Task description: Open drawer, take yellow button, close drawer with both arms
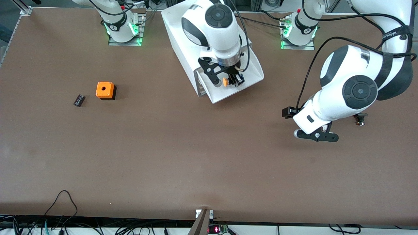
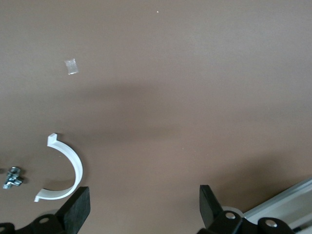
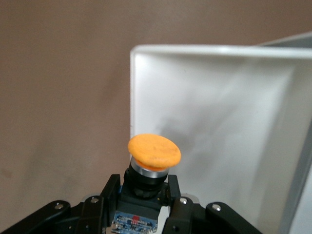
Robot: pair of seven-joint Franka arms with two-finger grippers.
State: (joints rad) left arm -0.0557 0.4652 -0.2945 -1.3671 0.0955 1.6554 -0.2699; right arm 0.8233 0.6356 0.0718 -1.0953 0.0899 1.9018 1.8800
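1. My right gripper [image 1: 232, 80] hangs over the open drawer [image 1: 228, 93] of the white cabinet [image 1: 183, 29], jaws clamped on the body of the button [image 3: 152, 155]. I judge this the take step: button gripped, drawer not yet shut.

2. I hold the button by its dark body, not its cap, so the fingers [image 3: 110, 189] bite on flat sides and the rounded top stays free. In the right wrist view it stands roughly upright between the jaws, cap tilted slightly, with the drawer's pale floor under it.

3. The button has a round orange cap, faintly mottled, over a silvery ring and a black neck; below is a blue body with a red mark. In the front view only the orange cap [image 1: 225, 81] shows beside my fingers.

4. My left gripper [image 1: 289, 112] is moving over the table [image 1: 209, 156] on the left arm's side, jaws spread wide and empty. Probably it will push the drawer shut afterwards.

5. Under the left gripper lie a white curved clip [image 2: 66, 168], a small metal screw [image 2: 13, 177] and a clear scrap [image 2: 71, 66].

6. The orange cube [image 1: 105, 90] and a small dark piece [image 1: 78, 100] sit toward the right arm's end, well apart from the cabinet.
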